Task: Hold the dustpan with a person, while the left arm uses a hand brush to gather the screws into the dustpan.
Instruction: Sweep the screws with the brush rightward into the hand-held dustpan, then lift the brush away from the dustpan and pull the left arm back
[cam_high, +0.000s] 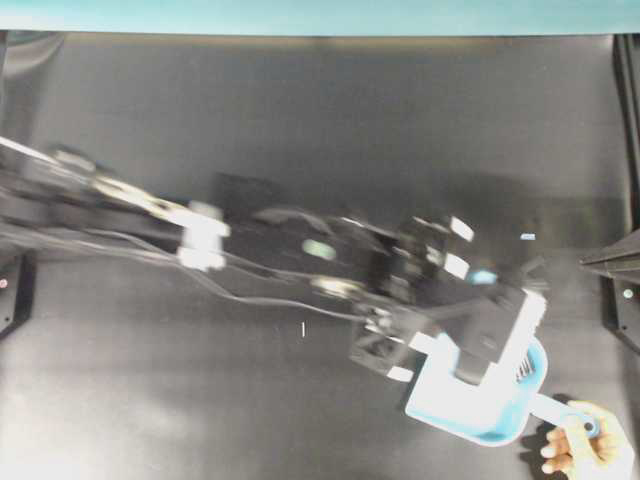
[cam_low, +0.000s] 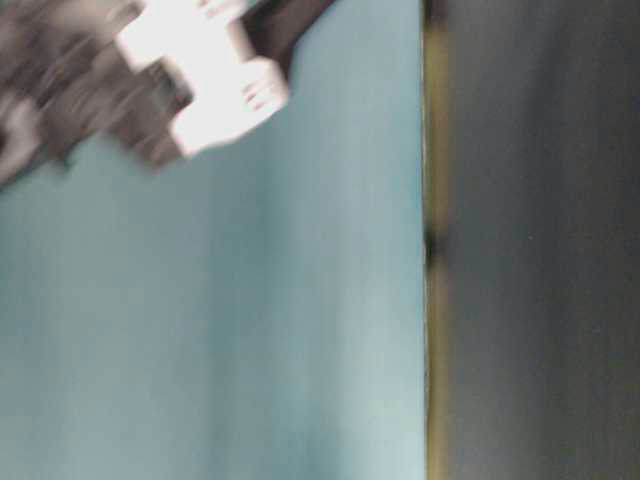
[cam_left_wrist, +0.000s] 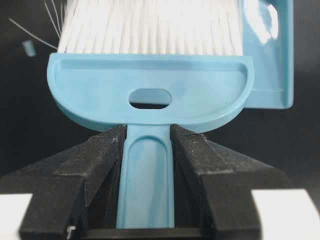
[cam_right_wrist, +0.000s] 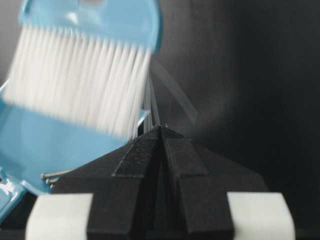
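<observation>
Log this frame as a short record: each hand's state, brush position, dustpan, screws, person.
left hand: shut on the hand brush by its thin handle
right hand: shut, empty, tips together near the pan
brush: bristles over the dustpan, motion-blurred
dustpan: on the black table, lower right of the overhead view
person's hand: holds the dustpan's handle
screws: a few lie at the pan's edge in the right wrist view

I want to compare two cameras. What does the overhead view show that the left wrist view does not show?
Only the overhead view shows the person's hand on the dustpan's handle and much of the left arm. Only the left wrist view shows the left gripper shut on the hand brush handle, and the brush's oval hole. Both show the dustpan beside the white bristles.
</observation>
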